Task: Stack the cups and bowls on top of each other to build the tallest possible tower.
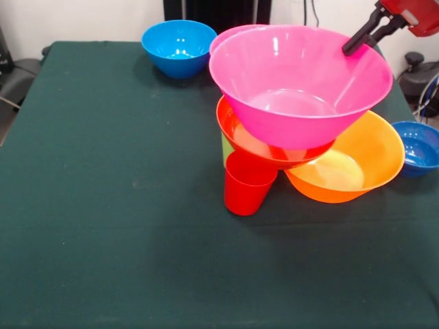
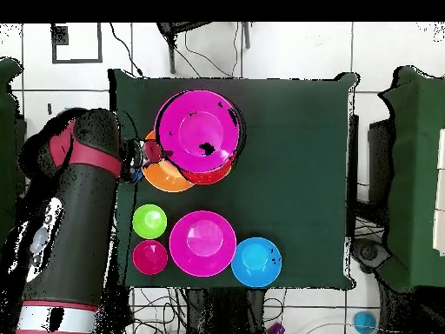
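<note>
A big pink bowl (image 1: 295, 89) is held in the air above a red-orange bowl (image 1: 264, 145) that leans on the tilted big orange bowl (image 1: 357, 164). My gripper (image 1: 353, 44) holds the pink bowl's far right rim. A red cup (image 1: 245, 186) stands upright in front, with a lime green cup (image 1: 226, 151) just behind it under the red-orange bowl. In the overhead view the gripper (image 2: 146, 155) is at the left rim of the held pink bowl (image 2: 200, 130). A second pink bowl (image 2: 202, 243), a green bowl (image 2: 149, 221) and a magenta bowl (image 2: 149, 257) stand apart.
A light blue bowl (image 1: 180, 44) stands at the back left of the front view. A dark blue bowl (image 1: 418, 145) sits at the right table edge beside the orange bowl. The arm (image 2: 83, 209) lies along the left table edge in the overhead view.
</note>
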Robot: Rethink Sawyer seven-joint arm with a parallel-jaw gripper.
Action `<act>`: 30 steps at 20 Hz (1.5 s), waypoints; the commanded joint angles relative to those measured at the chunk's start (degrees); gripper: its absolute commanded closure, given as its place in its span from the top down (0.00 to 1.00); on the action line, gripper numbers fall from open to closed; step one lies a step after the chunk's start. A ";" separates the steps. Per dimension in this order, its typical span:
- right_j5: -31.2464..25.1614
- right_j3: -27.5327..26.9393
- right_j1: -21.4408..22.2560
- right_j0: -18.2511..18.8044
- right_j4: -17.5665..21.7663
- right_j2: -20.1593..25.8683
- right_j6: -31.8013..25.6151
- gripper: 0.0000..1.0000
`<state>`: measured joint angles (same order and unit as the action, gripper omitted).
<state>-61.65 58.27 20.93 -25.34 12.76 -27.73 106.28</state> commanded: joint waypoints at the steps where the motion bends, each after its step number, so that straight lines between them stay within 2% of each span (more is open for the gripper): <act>1: -4.12 3.41 -1.26 -0.31 -1.46 2.59 11.70 0.00; 22: -4.97 5.93 -0.05 -2.36 -2.24 -0.41 11.24 0.00; 30: -4.75 7.53 -0.32 -1.55 -3.52 0.31 10.50 0.00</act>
<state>-61.88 60.26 20.31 -26.79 10.97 -30.90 106.28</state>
